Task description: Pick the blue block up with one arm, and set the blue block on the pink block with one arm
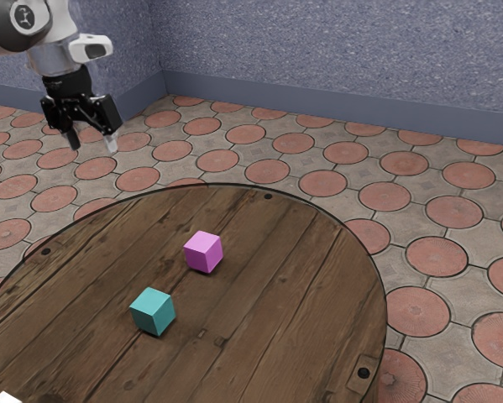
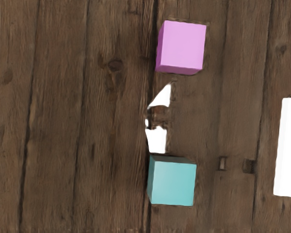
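A teal-blue block point(image 1: 153, 311) rests on the round wooden table point(image 1: 259, 336), toward its front. A pink block point(image 1: 203, 252) sits a short way behind it and to the exterior view's right, apart from it. My gripper point(image 1: 92, 143) hangs high above the table's far left edge, well away from both blocks, open with nothing between its fingers. From the hand's camera, both cubes lie far below me: the blue block point(image 2: 172, 180) and the pink block point(image 2: 180, 47), with the white tips of my fingers showing between them.
A white object point(image 2: 287, 146) lies on the table beside the blue block; its corner point(image 1: 5, 396) peeks in at the exterior view's lower left. The table stands on a floor of round red tiles point(image 1: 385, 196), with a blue wall behind.
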